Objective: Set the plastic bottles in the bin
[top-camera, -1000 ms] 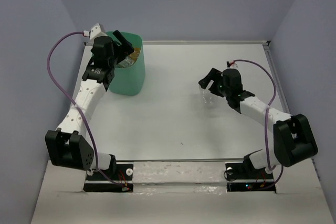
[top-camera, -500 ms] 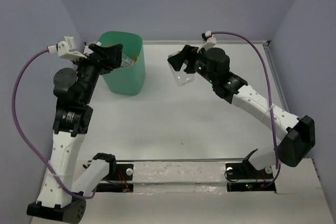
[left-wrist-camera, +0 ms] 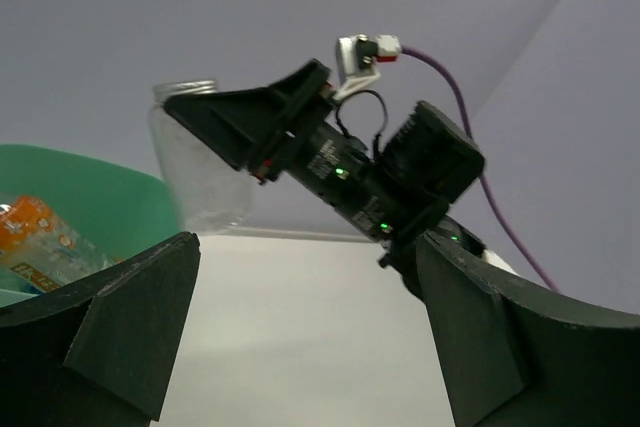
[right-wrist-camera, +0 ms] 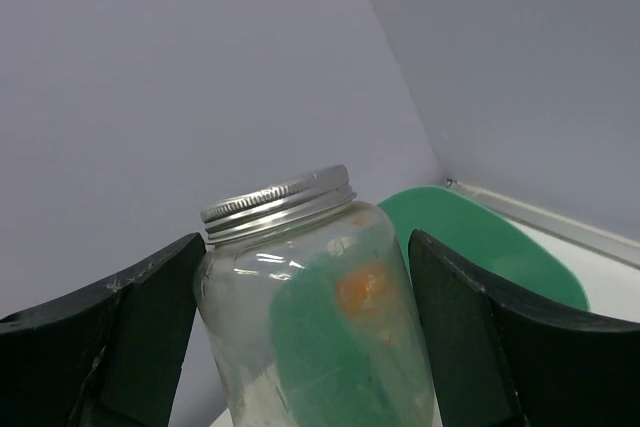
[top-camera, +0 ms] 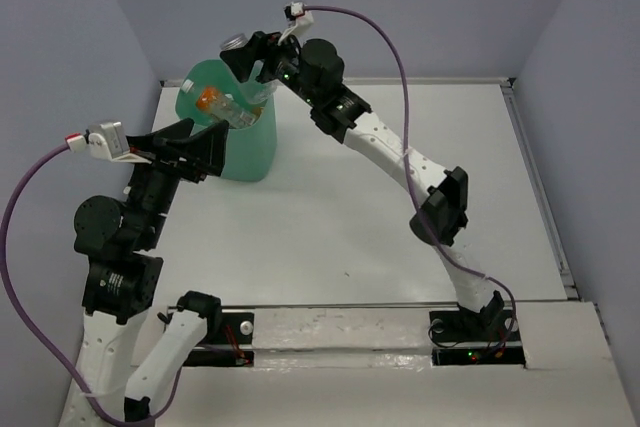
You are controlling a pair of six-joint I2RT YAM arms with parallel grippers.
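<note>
fingers (right-wrist-camera: 130, 337) of the right gripper (top-camera: 248, 59) are clamped on the sides of a small clear plastic bottle with a silver screw lid (right-wrist-camera: 305, 317), one black finger on each flank. the bottle stands upright in the right wrist view, lid up. the right arm reaches across the white table (top-camera: 400, 217) to the far left corner. in the top view the held bottle is raised at the far edge of the tall mint-green plastic bin with the rounded-square rim (top-camera: 245, 152), above the rim rather than inside it. inside the bin an orange-filled plastic bottle with a white cap (top-camera: 213, 102) lies tilted near the top, with more clear plastic beside it, too blurred to tell apart. green from the bin and a spot of orange show through the held bottle's wall in the right wrist view. the left gripper (left-wrist-camera: 305, 247) hangs just beside the near left side of the bin, its two black fingers (left-wrist-camera: 130, 337) spread wide with nothing between them. its camera looks past them at the right gripper and the held bottle. a purple cable (top-camera: 370, 22) arcs over the right arm.
</note>
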